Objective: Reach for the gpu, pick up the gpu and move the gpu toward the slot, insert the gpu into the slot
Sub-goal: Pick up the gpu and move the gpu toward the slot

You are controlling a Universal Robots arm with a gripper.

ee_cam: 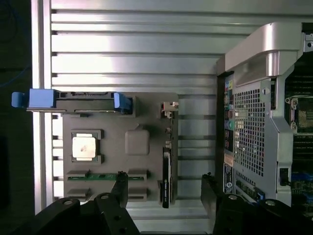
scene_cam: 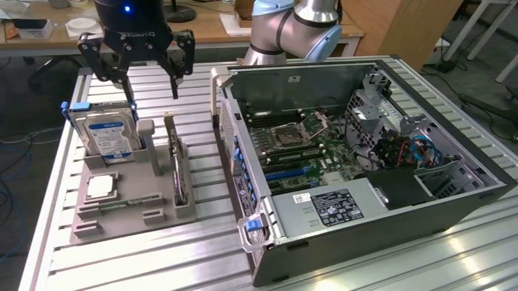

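Step in hand: the reach, as I judged it, with nothing lifted yet.
End effector: the end effector (scene_cam: 152, 88) hung above the far end of the grey holder (scene_cam: 121, 209), its fingers spread wide and empty.
Gpu: the gpu (scene_cam: 173, 159) stood on its long edge in a groove of the holder. It was on the side nearest the computer case (scene_cam: 453, 200) and just beside the hard drive (scene_cam: 109, 136) with the blue label.
Alignment: seen from the wrist, the card ran edge-on between the two fingers (ee_cam: 120, 188), so they appeared to straddle it from well above.
What a grasp would call for: in my judgement, a straight descent with the fingers kept either side of the thin card. They would need to close on its flat faces, clear of the hard drive and the holder's posts.
Slot: it should sit on the motherboard (scene_cam: 324, 145) inside the open case. I could not pick it out for certain among the dark connector strips near the blue one.
Hidden or unclear: the card's lower edge was sunk in the holder, and its faces were hard to read at that angle. The arm's upper part was cut off.
Surface: the ribbed metal surface (scene_cam: 162, 257) carried both holder and case.
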